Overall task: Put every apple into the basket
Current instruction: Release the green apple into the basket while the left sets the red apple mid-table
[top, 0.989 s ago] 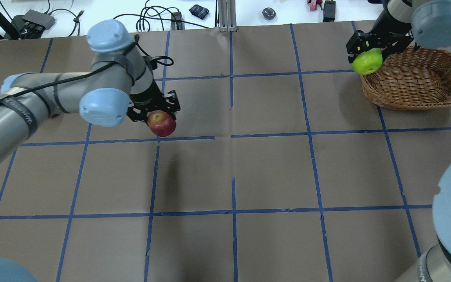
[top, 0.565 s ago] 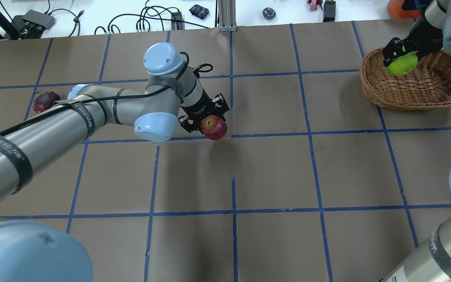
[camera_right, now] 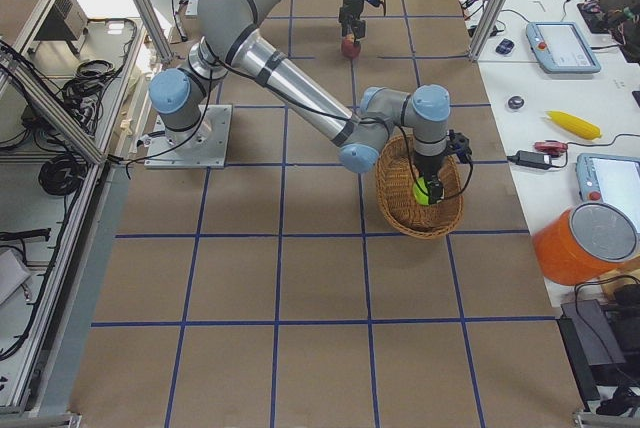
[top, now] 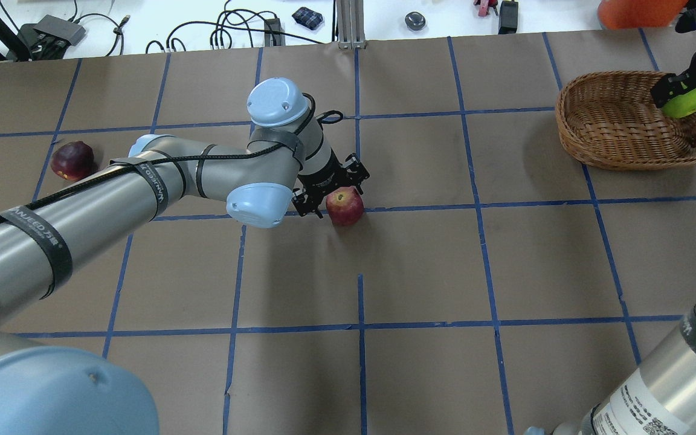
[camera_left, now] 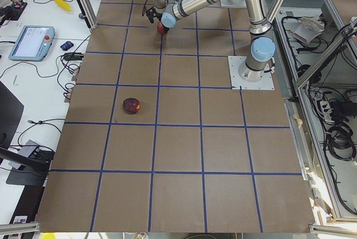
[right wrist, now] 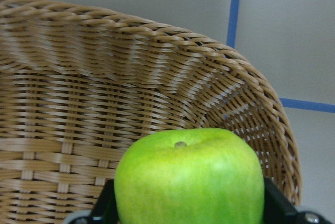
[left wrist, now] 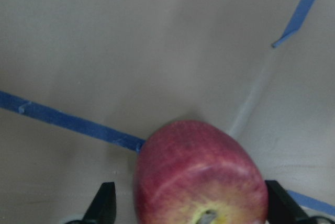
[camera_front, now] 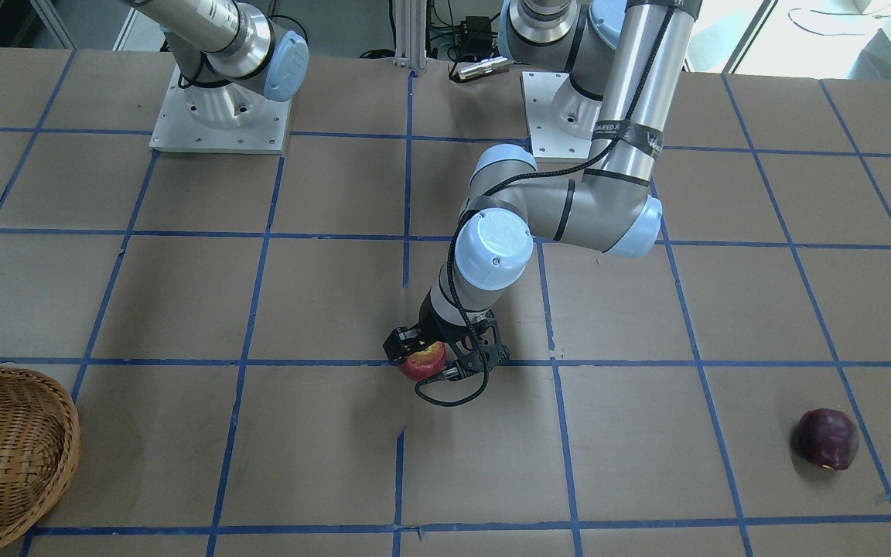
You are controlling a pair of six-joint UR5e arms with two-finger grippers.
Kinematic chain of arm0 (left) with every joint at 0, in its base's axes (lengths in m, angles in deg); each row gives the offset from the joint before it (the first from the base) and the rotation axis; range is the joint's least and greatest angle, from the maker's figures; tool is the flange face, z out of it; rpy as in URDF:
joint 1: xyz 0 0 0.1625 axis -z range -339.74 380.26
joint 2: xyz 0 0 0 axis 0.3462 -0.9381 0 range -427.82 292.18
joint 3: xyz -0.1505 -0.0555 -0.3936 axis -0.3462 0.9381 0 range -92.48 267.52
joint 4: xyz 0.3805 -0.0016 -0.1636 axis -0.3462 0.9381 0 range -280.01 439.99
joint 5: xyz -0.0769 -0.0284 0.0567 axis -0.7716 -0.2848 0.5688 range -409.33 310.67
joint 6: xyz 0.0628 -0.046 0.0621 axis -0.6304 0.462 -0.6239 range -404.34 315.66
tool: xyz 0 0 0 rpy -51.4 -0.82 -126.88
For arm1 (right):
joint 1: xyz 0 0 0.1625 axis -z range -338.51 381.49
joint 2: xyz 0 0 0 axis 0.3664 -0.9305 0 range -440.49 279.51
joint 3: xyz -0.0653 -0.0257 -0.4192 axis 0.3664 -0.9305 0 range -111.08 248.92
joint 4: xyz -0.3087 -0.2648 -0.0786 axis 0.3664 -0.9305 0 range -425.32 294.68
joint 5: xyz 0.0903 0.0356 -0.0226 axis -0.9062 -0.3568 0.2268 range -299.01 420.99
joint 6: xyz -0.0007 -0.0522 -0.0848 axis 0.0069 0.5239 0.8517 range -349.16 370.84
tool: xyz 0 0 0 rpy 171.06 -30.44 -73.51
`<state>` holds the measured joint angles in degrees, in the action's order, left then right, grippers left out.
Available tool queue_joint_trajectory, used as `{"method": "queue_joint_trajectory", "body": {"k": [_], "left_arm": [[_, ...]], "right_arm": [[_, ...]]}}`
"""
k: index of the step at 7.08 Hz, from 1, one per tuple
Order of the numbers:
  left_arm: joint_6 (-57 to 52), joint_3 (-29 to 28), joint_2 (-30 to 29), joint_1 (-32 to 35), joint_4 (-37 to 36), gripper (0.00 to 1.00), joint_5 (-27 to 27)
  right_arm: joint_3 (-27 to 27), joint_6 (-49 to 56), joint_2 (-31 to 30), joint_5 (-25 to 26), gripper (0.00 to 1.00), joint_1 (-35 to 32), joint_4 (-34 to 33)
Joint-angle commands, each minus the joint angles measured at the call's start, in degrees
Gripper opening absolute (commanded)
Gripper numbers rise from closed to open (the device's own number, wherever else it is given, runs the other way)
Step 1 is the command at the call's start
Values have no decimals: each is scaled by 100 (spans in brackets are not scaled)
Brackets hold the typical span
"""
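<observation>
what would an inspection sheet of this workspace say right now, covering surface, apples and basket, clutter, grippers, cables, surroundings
surface: table in brown paper with a blue tape grid
job's things: red apple mid-table at the left gripper; green apple over the basket; maroon apple lying alone, far from the basket
clutter: orange tub beyond the far edge
grippers: right gripper fingers clamp the green apple; left fingers flank the red apple, contact unclear
cables: black cable looped under the left gripper; loose leads on the white bench
surroundings: tablet on that bench
</observation>
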<state>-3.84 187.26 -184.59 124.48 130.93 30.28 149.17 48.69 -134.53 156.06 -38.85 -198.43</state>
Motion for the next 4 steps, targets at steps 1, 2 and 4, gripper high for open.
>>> {"method": "queue_joint_trajectory", "body": {"k": [1,2,4], "left_arm": [[-791,-618,399,-514,1270,100,580],[-2164,-1057,497,-1048,2087,100,816],[-3761,-1377,585,-1902,2385,100,914]], "right_arm": [[-97,3,157,223,97,23,-76],[-105,-41,114,231,100,23,-41],[-149,-102,-322,40,100,-82,798]]}}
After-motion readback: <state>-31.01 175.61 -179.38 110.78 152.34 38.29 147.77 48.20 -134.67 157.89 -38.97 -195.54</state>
